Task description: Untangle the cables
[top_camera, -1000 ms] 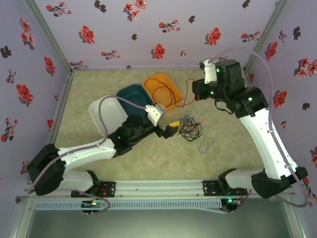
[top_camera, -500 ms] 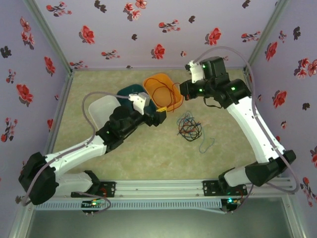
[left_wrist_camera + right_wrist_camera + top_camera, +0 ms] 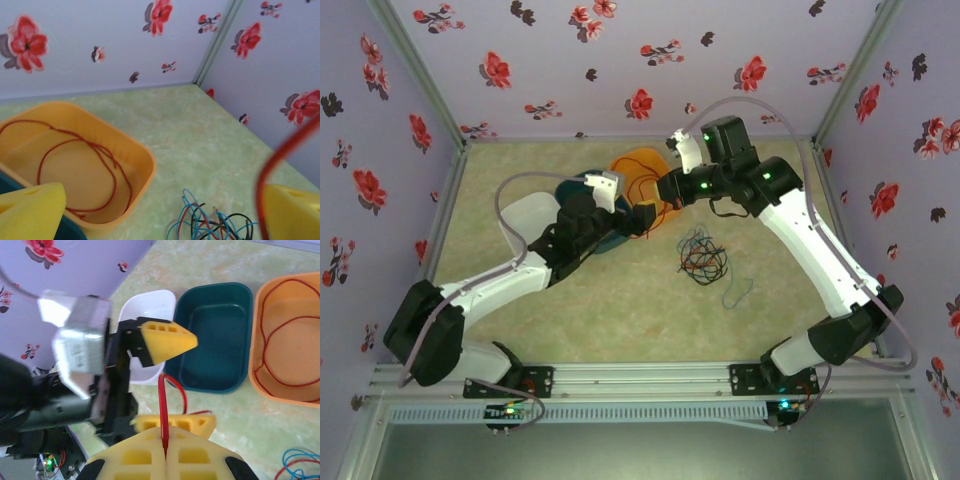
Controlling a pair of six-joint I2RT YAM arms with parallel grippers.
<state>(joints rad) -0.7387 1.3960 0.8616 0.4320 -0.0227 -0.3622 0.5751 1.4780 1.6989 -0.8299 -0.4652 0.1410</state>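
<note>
Cables are seen knotted on the green marbled table, flowery purple walls all round. One red cable is straddled by the left pincer, spread wide, and clamped in the right pincer, both near the knot, to its left.

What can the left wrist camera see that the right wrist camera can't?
Left wrist camera: the tangle's black wires and a wall corner. Right wrist camera: the white bin, the whole teal bin, and the right tool pinching shut. Both: the orange bin with a red loop in it, and the red cable the right tool holds, passing between the fingers of the open left tool.
</note>
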